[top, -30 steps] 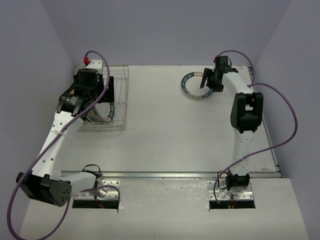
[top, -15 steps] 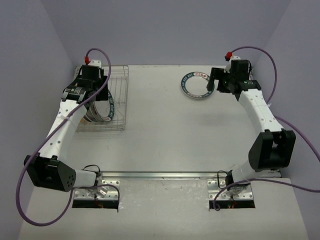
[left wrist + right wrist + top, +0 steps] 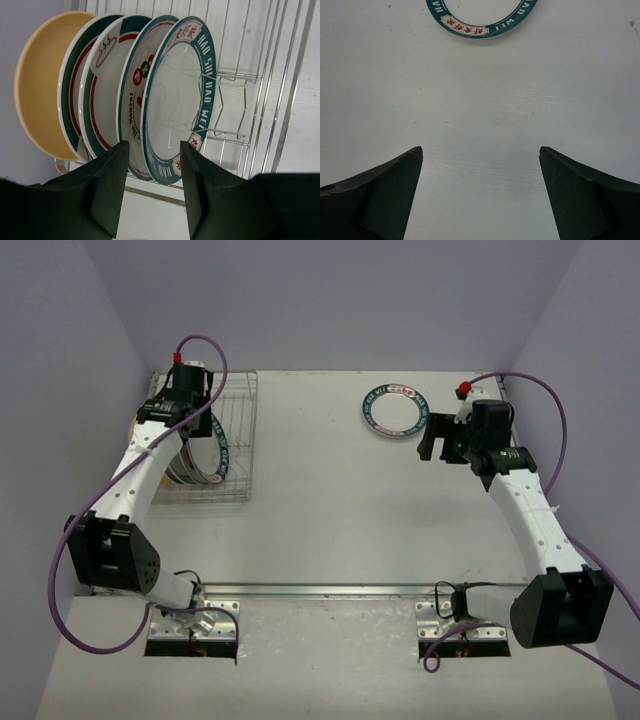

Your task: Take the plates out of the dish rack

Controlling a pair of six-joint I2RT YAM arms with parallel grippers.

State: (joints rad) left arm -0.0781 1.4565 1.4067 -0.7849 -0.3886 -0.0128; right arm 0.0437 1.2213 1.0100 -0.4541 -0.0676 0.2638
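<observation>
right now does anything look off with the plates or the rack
Nothing stands out. The racked plates stand upright in the slots of the dish rack, with no visible chips. The unloaded plate lies flat on the table.

The right tool (image 3: 480, 150) has opened wide and pulled back from the flat plate (image 3: 393, 412). The left tool (image 3: 152, 145) has moved farther in and narrowed around the front plate (image 3: 180, 100).

front racked plate (image 3: 177, 100) rim reading "HAO SHI HAO WEI", next plate (image 3: 131, 87) perhaps "the Moment"
</observation>
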